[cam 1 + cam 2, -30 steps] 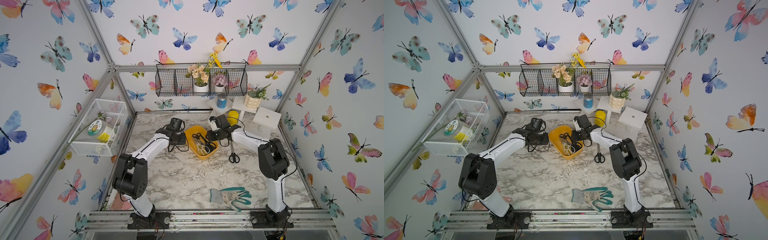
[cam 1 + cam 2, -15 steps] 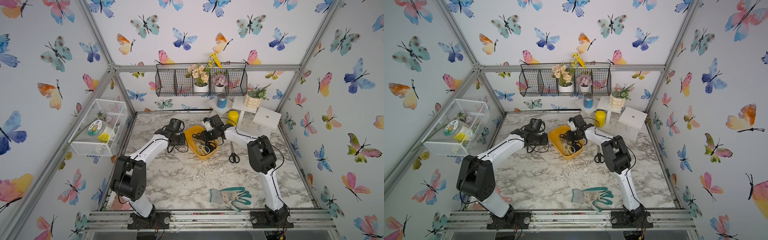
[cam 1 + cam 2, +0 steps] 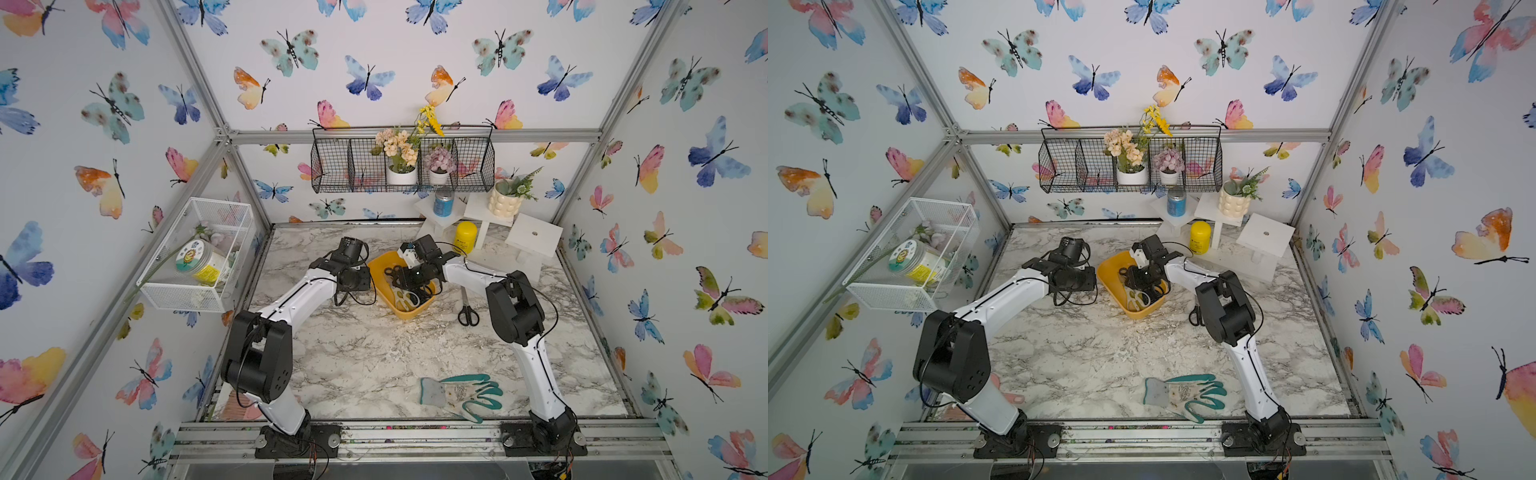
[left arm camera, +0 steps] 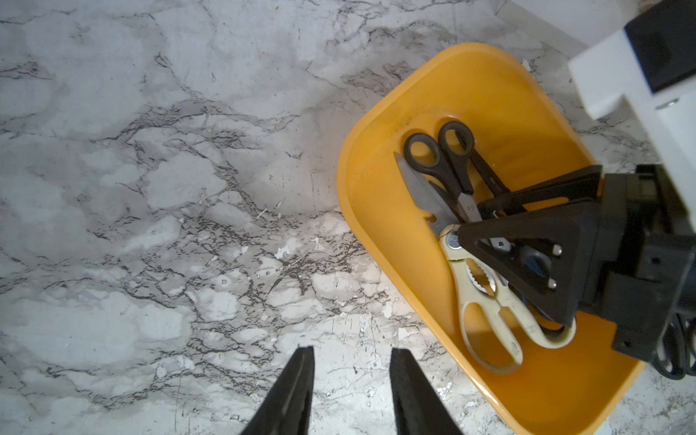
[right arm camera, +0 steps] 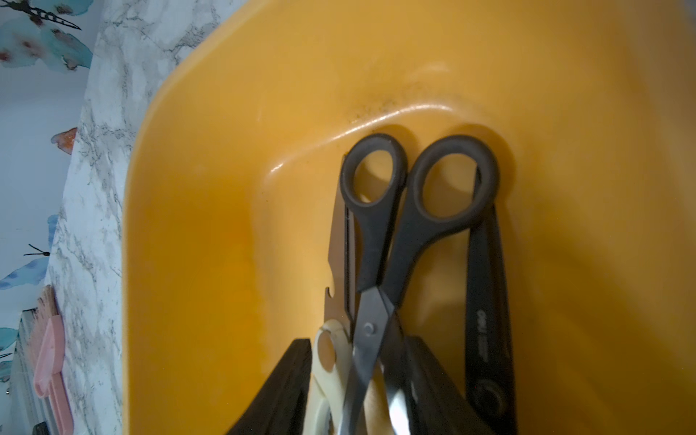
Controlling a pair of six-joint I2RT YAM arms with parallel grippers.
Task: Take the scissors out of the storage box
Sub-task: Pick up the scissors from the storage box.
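Storage box point(image 4: 470, 83) sits mid-table point(image 3: 374, 357), nearer the back edge, with cream kitchen shears point(image 4: 486, 301) and black-handled scissors point(image 4: 440, 162) inside. One black pair point(image 3: 468, 309) lies out (most remain). My right claw point(image 4: 469, 221) straddles the pile; I cannot tell if it grips. Left claw point(image 4: 352, 350) is part-open and empty.

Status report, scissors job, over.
Left claw open, empty, beside storage box. Right claw inside, straddling black scissors; grip unclear. One pair out on table.
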